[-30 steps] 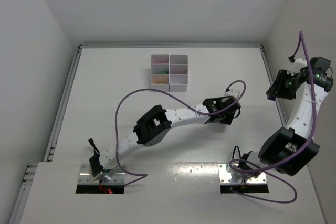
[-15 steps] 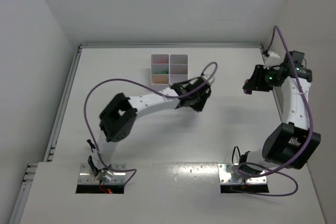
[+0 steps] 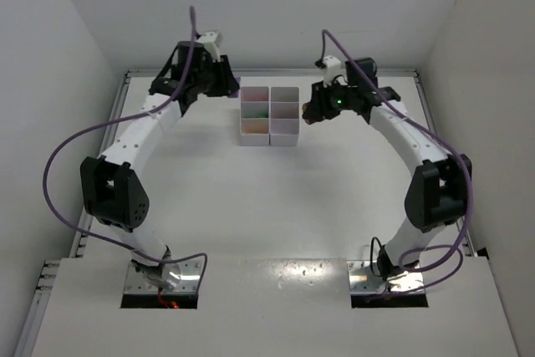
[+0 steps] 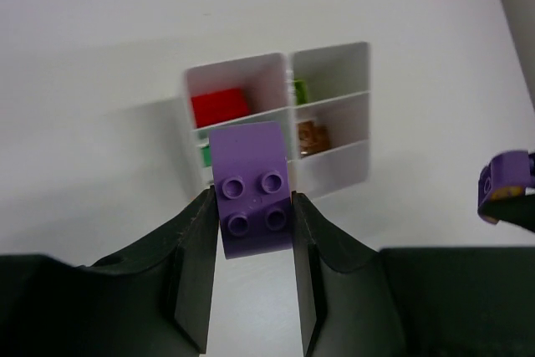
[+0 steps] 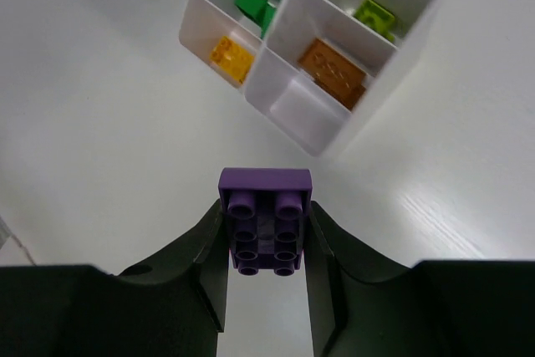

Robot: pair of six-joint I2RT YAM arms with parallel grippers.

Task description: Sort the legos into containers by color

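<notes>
The white six-compartment tray (image 3: 269,114) stands at the far middle of the table. My left gripper (image 3: 230,89) hovers just left of it, and in the left wrist view (image 4: 252,206) it is shut on a purple lego (image 4: 251,194), studs facing the camera. My right gripper (image 3: 308,113) hovers at the tray's right side, shut (image 5: 265,232) on another purple lego (image 5: 265,186), held underside up. In the tray (image 5: 380,98) lie a yellow lego (image 5: 231,54), a green one (image 5: 257,4), a lime one (image 5: 374,14) and a brown one (image 5: 334,71). A red lego (image 4: 219,106) fills one compartment.
White walls close in the table on the left, back and right. The arms' purple cables loop above the table on both sides. One tray compartment (image 5: 305,106) nearest my right gripper holds nothing.
The left arm swung from the table's middle right to the far left of the tray. The right arm swung from the right wall over to the tray's right side.
</notes>
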